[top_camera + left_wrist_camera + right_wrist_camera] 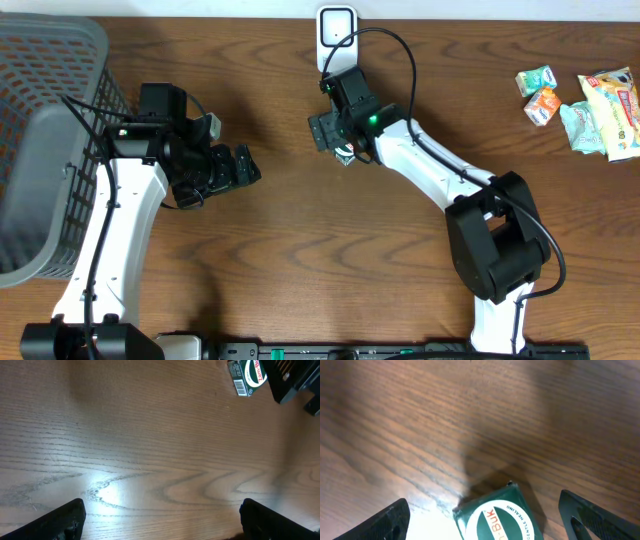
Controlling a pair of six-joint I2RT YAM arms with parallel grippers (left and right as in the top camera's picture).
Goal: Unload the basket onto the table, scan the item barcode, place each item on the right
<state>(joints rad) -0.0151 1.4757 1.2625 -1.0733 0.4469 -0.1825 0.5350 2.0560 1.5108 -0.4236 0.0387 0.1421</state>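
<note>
Small green cardboard box (496, 519) lies unheld on the desk (470, 410), under my wide-open right gripper (485, 510). Best approach, I judge: grasp the flanks, keep the barcode (243, 389) uncovered.

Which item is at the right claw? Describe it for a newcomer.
Start at the white scanner, top centre of the overhead view. Below it, by the right claw, lies a small box. It is dark green with a white round label, unlike the pale packets far right.

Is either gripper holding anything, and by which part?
Nothing is held. The green box sits loose below the open right gripper; the left gripper is open and empty.
</note>
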